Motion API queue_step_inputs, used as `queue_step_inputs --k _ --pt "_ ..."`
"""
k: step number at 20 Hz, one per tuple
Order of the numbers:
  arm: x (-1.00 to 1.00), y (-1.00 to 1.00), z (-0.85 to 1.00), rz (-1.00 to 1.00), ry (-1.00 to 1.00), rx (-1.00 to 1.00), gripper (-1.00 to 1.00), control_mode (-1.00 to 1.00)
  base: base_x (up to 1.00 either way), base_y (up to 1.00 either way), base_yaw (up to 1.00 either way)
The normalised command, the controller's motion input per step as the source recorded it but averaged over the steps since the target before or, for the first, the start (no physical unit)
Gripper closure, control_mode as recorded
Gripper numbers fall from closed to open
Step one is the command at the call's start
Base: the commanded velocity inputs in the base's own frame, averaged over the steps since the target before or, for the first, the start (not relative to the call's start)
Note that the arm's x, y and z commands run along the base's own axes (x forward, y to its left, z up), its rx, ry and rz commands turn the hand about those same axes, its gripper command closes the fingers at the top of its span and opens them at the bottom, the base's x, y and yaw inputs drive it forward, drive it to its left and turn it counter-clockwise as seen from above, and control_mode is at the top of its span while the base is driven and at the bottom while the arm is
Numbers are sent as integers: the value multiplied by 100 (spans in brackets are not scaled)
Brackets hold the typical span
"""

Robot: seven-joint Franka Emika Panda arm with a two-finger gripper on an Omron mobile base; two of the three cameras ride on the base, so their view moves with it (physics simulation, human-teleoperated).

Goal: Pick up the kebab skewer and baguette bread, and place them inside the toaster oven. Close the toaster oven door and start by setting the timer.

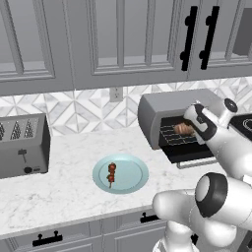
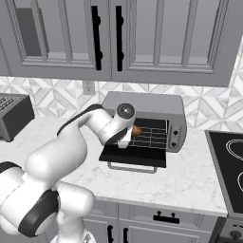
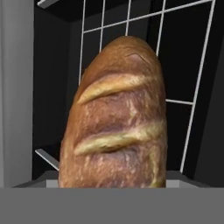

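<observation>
I have the hand (image 1: 189, 129) reaching into the open toaster oven (image 1: 162, 110), the bread (image 3: 116, 118) lying on the wire rack (image 2: 153, 134) right in front of it; I cannot tell whether it grips the loaf. The skewer (image 1: 111, 173) lies on the blue plate (image 1: 135, 178) on the worktop (image 1: 64, 187)

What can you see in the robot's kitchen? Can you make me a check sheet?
Surface: white marble counter.
Job's things: baguette bread inside the toaster oven on its wire rack; toaster oven door hanging open; kebab skewer lying on a blue plate.
Clutter: grey slotted toaster.
Grippers: gripper at the oven mouth by the bread; grip cannot be told.
Cables: nothing seen.
Surroundings: grey cabinets, patterned tile wall, stovetop.
</observation>
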Motion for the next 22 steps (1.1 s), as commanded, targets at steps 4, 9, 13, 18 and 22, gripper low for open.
queue_step_inputs --k 4,9,13,18,22 --pt "24 0 -12 0 0 0 100 -100 0 0 0" --pt "20 0 -16 0 0 0 100 -100 0 0 0" --pt "19 0 -13 0 0 0 100 -100 0 0 0" --pt "22 0 -11 0 0 0 100 -100 0 0 0" --pt "24 0 -17 0 0 0 100 -100 0 0 0"
